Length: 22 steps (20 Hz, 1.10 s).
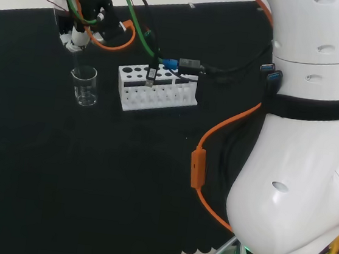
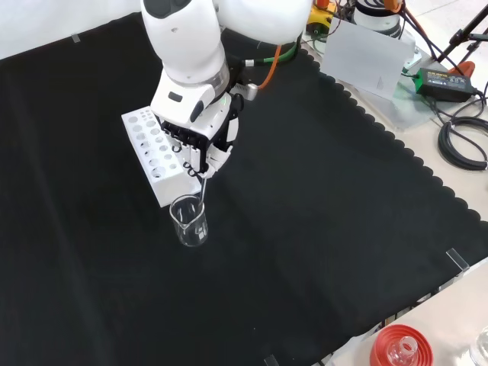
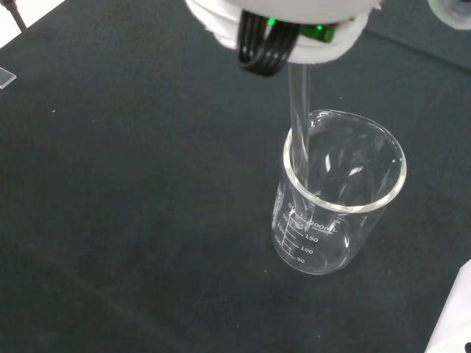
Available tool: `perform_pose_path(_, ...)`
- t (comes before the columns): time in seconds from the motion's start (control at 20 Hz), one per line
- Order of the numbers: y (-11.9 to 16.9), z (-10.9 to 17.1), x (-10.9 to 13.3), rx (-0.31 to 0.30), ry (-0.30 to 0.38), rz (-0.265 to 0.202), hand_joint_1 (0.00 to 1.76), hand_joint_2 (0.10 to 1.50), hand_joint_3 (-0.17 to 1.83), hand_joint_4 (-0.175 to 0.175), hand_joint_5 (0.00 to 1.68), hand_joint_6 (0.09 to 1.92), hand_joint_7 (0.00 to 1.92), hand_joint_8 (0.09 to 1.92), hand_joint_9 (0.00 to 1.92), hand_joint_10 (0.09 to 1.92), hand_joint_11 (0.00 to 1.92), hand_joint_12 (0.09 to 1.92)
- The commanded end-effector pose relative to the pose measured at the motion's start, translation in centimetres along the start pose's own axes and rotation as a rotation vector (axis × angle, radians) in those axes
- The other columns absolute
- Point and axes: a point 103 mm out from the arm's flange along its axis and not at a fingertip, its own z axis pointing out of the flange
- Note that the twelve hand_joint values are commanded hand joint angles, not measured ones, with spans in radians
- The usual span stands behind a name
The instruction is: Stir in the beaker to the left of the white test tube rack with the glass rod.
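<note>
My hand [image 2: 200,141], fingers curled around the glass rod [image 3: 298,129], hung directly above the beaker [image 2: 190,222]; the rod dipped inside it, beside the white rack [image 2: 152,155], mid-counter.

In the front view the white test tube rack [image 2: 156,160] stands just beside the beaker [image 2: 190,221], closing off the side above and to its left, and the robot hand [image 2: 200,145] hangs directly over the beaker with the glass rod [image 2: 201,191] reaching down into its mouth. The black worktop [image 2: 320,229] lies open to the beaker's right, left and near side. In the head view, cables [image 1: 183,64] hang across the rack.
</note>
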Motion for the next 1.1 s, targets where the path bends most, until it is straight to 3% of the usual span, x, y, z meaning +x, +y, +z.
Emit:
perform_pose_path(0.05, 0.5, 0.0, 0.0, 0.012, 0.011, 0.009, 1.32, 0.75, 0.52, -0.175, 1.16, 0.57, 1.34, 0.76, 1.85, 0.22, 1.58, 0.69)
perform_pose_path(0.2, 2.3, -0.4, -1.9, 0.030, 0.051, -0.009, 1.32, 0.74, 0.52, -0.175, 1.16, 0.57, 1.34, 0.76, 1.85, 0.22, 1.58, 0.69)
perform_pose_path(0.35, 3.8, -0.4, -3.9, -0.004, 0.048, -0.016, 1.32, 0.74, 0.52, -0.175, 1.16, 0.57, 1.34, 0.76, 1.85, 0.22, 1.58, 0.69)
perform_pose_path(0.45, 3.8, -0.5, -3.7, -0.014, 0.007, -0.009, 1.32, 0.74, 0.52, -0.175, 1.16, 0.57, 1.34, 0.76, 1.85, 0.22, 1.58, 0.69)
perform_pose_path(0.7, 3.7, -0.9, -5.4, 0.023, 0.010, 0.013, 1.32, 0.74, 0.52, -0.175, 1.16, 0.57, 1.34, 0.76, 1.85, 0.22, 1.58, 0.69)
perform_pose_path(1.1, 2.2, -0.2, -9.3, 0.001, 0.038, 0.051, 1.32, 0.74, 0.52, -0.175, 1.16, 0.57, 1.33, 0.76, 1.85, 0.22, 1.59, 0.69)
